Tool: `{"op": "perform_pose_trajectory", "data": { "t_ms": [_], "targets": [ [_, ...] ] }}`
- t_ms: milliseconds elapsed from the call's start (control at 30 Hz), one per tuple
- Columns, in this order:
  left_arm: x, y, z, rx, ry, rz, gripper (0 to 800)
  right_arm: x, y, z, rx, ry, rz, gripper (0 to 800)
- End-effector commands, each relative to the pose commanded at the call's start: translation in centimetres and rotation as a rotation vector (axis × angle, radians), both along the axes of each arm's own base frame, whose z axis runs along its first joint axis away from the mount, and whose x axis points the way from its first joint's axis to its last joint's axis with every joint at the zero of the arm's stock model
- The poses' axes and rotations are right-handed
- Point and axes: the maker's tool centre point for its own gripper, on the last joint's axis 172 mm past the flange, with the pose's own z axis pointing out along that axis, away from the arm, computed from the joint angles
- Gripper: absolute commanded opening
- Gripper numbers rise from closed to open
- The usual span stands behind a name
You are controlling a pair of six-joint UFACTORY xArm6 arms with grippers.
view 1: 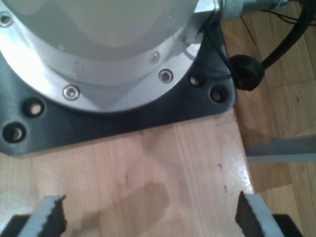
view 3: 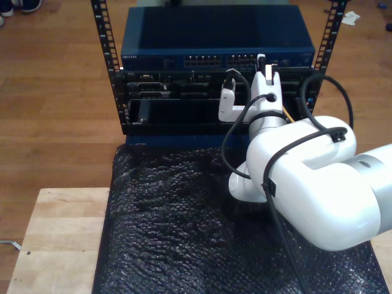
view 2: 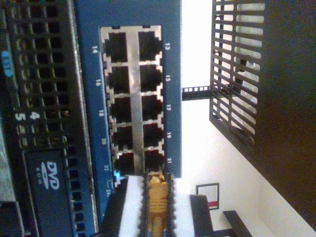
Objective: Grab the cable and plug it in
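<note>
Cable (view 2: 157, 197) was pinched in my second end effector (view 2: 157, 190), plug at blue switch (view 2: 89, 98) port; my first end effector (view 1: 150, 215) gaped wide above wooden surface (view 1: 148, 163).

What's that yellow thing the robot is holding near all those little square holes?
Find the blue network switch atop the rack. At its port grid, my second gripper pinches the cable, a yellow-orange network lead. It is the one warm-coloured thing among dark sockets.
</note>
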Motion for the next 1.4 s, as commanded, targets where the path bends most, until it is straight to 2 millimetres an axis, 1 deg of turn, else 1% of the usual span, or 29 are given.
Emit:
{"op": "perform_pose_trajectory", "data": {
  "t_ms": [133, 200, 267, 367, 467, 567, 700, 767, 867, 1000, 1200, 1333, 1400],
  "targets": [
    [0.0, 0.0, 0.0, 0.0, 0.0, 0.0, 800, -0.2, 0.1, 0.1, -0.001, 0.001, 0.002, 306],
    [0.0, 0.0, 0.0, 0.0, 0.0, 0.0, 800, -0.5, 0.7, 0.7, 0.001, -0.003, 0.011, 356],
    [0.0, 0.0, 0.0, 0.0, 0.0, 0.0, 800, -1.3, 1.6, 0.8, -0.003, 0.006, 0.027, 372],
    [0.0, 0.0, 0.0, 0.0, 0.0, 0.0, 800, -2.5, 1.6, 1.0, -0.008, 0.024, 0.034, 394],
    [0.0, 0.0, 0.0, 0.0, 0.0, 0.0, 800, -4.1, 2.1, 1.4, -0.014, 0.045, 0.05, 395],
    [0.0, 0.0, 0.0, 0.0, 0.0, 0.0, 800, -5.2, 1.7, 2.0, -0.018, 0.056, 0.051, 397],
    [0.0, 0.0, 0.0, 0.0, 0.0, 0.0, 800, -6.6, 1.0, 2.7, -0.021, 0.084, 0.057, 435],
    [0.0, 0.0, 0.0, 0.0, 0.0, 0.0, 800, -7.2, 0.9, 2.2, -0.023, 0.135, 0.066, 466],
    [0.0, 0.0, 0.0, 0.0, 0.0, 0.0, 800, -8.1, 0.1, 1.5, -0.021, 0.224, 0.078, 480],
    [0.0, 0.0, 0.0, 0.0, 0.0, 0.0, 800, -8.5, -0.2, 1.1, -0.005, 0.315, 0.094, 555],
    [0.0, 0.0, 0.0, 0.0, 0.0, 0.0, 800, -8.1, -3.6, 3.6, 0.035, 0.358, 0.065, 574],
    [0.0, 0.0, 0.0, 0.0, 0.0, 0.0, 800, -7.8, -5.0, 3.8, 0.04, 0.431, 0.07, 579],
    [0.0, 0.0, 0.0, 0.0, 0.0, 0.0, 800, -7.6, -6.4, 4.0, 0.028, 0.469, 0.069, 606]
  ]
}}
